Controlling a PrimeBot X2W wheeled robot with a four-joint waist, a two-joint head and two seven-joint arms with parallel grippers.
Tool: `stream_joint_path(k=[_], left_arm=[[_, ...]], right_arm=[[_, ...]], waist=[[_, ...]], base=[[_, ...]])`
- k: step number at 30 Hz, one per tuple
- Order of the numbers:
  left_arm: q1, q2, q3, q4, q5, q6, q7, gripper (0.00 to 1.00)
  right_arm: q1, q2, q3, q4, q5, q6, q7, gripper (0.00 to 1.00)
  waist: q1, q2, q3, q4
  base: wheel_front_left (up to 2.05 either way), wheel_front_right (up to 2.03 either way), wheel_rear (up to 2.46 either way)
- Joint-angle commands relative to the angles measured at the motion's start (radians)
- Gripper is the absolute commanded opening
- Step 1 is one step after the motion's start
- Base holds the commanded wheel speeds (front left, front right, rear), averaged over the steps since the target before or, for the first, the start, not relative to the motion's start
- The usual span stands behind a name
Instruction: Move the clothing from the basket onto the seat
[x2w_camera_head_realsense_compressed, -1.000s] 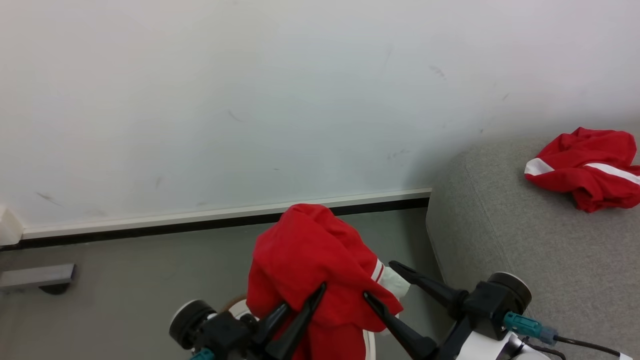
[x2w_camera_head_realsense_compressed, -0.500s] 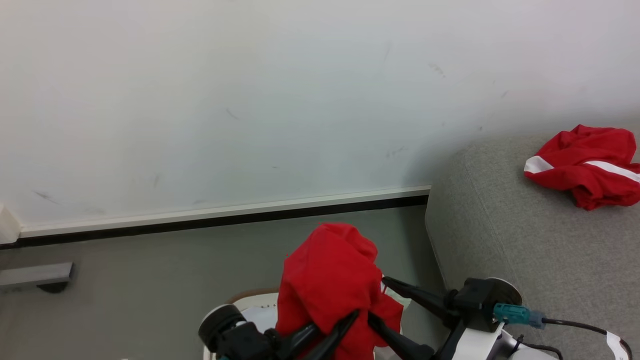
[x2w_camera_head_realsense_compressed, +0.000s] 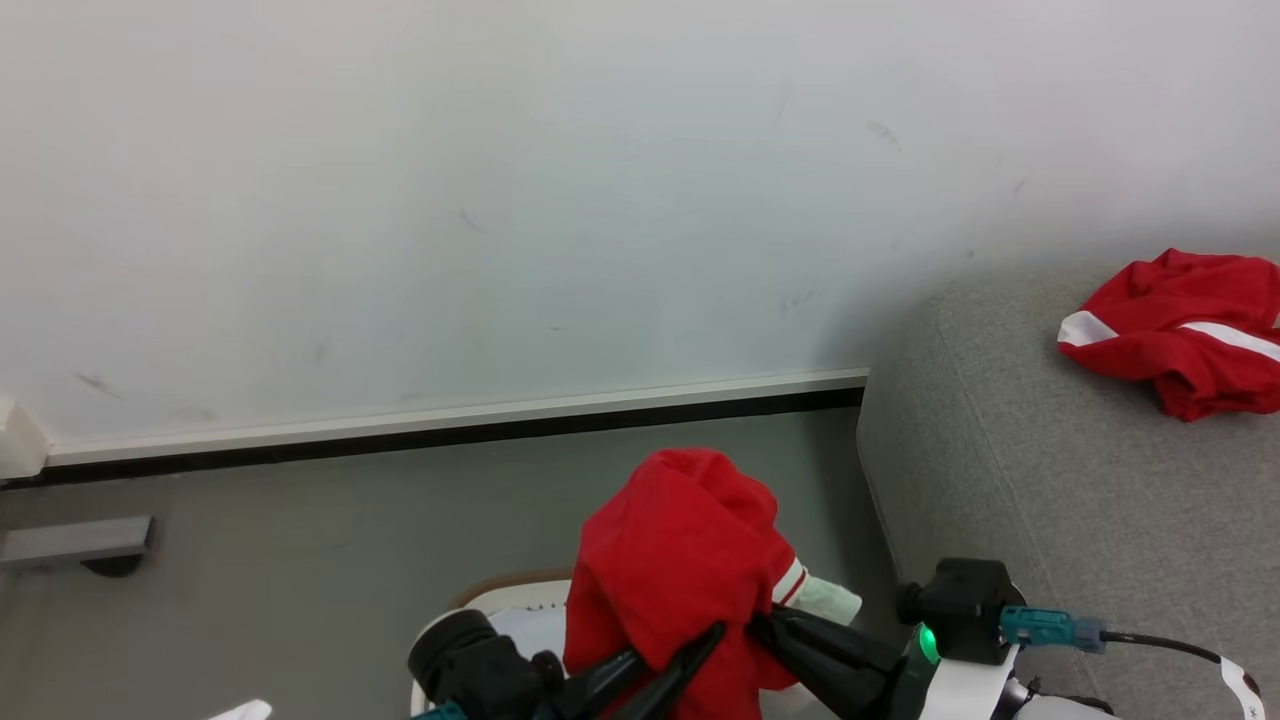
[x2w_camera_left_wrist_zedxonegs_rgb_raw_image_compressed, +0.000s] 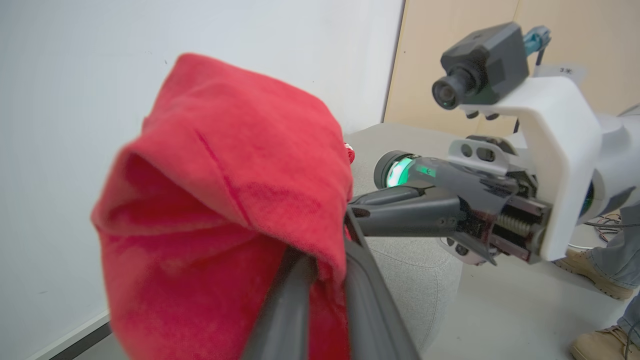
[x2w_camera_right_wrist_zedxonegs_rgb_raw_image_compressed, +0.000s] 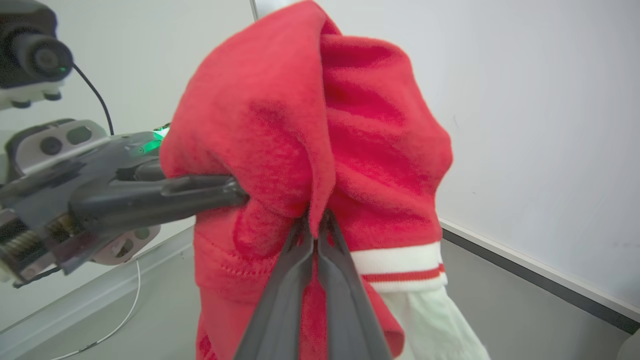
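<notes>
My left jaws are clamped on a fold of the striped-sleeve garment (x2w_camera_head_realsense_compressed: 675, 560). Their dark fingers (x2w_camera_left_wrist_zedxonegs_rgb_raw_image_compressed: 282, 310) rise from the bottom middle of the left wrist view with red cloth nipped between them. My right jaws are closed on the same garment from the other side, and in the right wrist view their fingers (x2w_camera_right_wrist_zedxonegs_rgb_raw_image_compressed: 285, 300) meet on a hanging fold at the centre. The garment sits bunched at the lower centre of the head view, its white sleeve (x2w_camera_head_realsense_compressed: 815, 595) trailing off to the right. Just left of it, at the bottom edge, I see the brown rim of the basket (x2w_camera_head_realsense_compressed: 500, 583). The sofa (x2w_camera_head_realsense_compressed: 1000, 450) takes up the right side, and the banded garment (x2w_camera_head_realsense_compressed: 1180, 335) lies on it at the upper right. A person's boots (x2w_camera_left_wrist_zedxonegs_rgb_raw_image_compressed: 595, 280) show at the lower right of the left wrist view.
</notes>
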Motion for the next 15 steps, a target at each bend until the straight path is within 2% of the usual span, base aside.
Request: stream_joint_path(k=[1,5,7,9,10,12,13,15], left_arm=[[-0.007,0.006,0.002,0.003,-0.009,-0.002,-0.005,0.00],[-0.003,0.008,0.006,0.007,-0.008,0.005,-0.012,0.00],[-0.003,0.008,0.007,0.010,-0.004,0.011,-0.012,0.21],[-0.005,0.005,0.009,0.015,0.000,0.015,-0.017,0.36],[-0.006,0.003,0.011,0.018,0.003,0.017,-0.019,0.48],[-0.008,-0.003,0.013,0.024,0.007,0.023,-0.023,0.91],[-0.008,-0.005,0.014,0.028,0.008,0.026,-0.026,1.00],[-0.006,-0.009,0.015,0.038,0.007,0.030,-0.030,1.00]], right_arm=[[-0.013,-0.005,0.004,0.004,0.006,-0.002,-0.009,0.00],[-0.022,-0.020,0.017,0.021,0.026,-0.002,-0.044,0.00],[-0.024,-0.022,0.020,0.028,0.033,-0.002,-0.060,0.00],[-0.025,-0.023,0.015,0.034,0.039,-0.002,-0.079,0.00],[-0.026,-0.024,0.013,0.038,0.039,-0.002,-0.087,0.00],[-0.024,-0.024,0.004,0.047,0.040,-0.002,-0.103,0.00],[-0.022,-0.024,-0.003,0.051,0.038,-0.002,-0.110,0.00],[-0.017,-0.026,-0.018,0.054,0.033,-0.002,-0.122,0.00]], waist=[[-0.0001,0.0000,0.001,-0.001],[-0.0001,0.0000,0.005,-0.007],[-0.0001,0.0000,0.008,-0.012],[-0.0001,0.0000,0.011,-0.017],[-0.0001,0.0000,0.012,-0.020],[-0.0001,0.0000,0.013,-0.027],[-0.0001,0.0000,0.013,-0.031],[-0.0001,0.0000,0.013,-0.040]], base=[[0.00,0.00,0.00],[0.00,0.00,0.00],[0.00,0.00,0.00],[0.00,0.00,0.00],[0.00,0.00,0.00],[0.00,0.00,0.00],[0.00,0.00,0.00],[0.00,0.00,0.00]])
